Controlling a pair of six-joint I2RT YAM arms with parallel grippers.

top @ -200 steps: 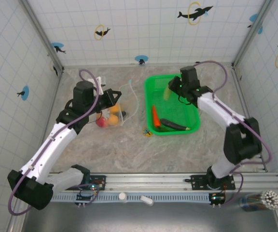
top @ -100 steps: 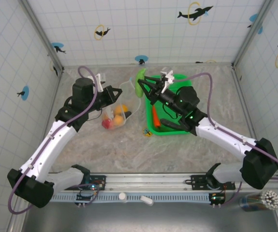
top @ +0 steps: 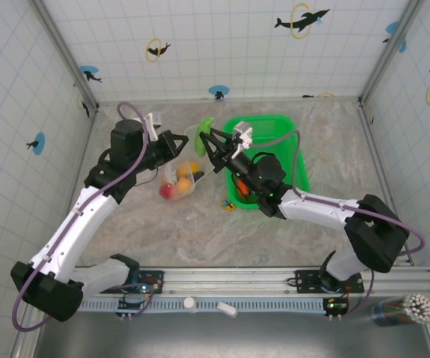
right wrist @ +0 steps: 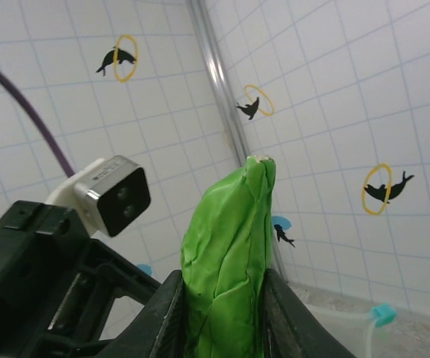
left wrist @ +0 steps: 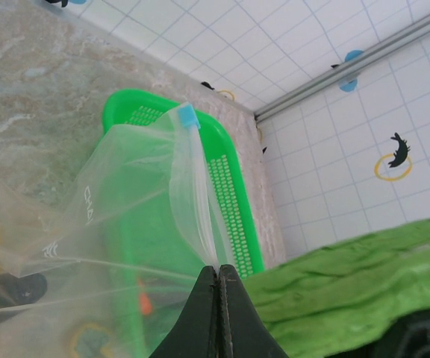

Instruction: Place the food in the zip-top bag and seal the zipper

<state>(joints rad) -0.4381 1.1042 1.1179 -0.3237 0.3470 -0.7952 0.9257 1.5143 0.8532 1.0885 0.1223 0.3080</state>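
Well to the left of the green mesh basket (top: 264,119), the left gripper (top: 179,145) is pinched closed on the thin film of the zip-top bag (top: 185,179). The left wrist view shows its tips (left wrist: 217,270) meeting with only plastic (left wrist: 118,194) between them. The bag hangs from that grip with its lower end resting on the desk (top: 148,224), left of the basket's near-left corner. Through the clear plastic show a red apple (top: 166,192) and yellow-orange fruits (top: 188,168). The zipper (left wrist: 192,179) runs up from the gripper tips as a whitish strip ending in a small blue slider, and the bag's mouth gapes toward the basket (left wrist: 234,186).

Just left of the basket's far-left corner, the right gripper (top: 207,140) clamps a green cucumber (top: 204,123), raised above the desk and close to the bag's mouth. In the right wrist view the cucumber (right wrist: 226,239) stands upright between the two fingers (right wrist: 166,313).

Inside the basket, a sliver of orange carrot (top: 241,187) shows at the left wall beside the right arm. A tiny yellow-and-black trinket (top: 228,203) lies on the desk just off the basket's near-left corner.
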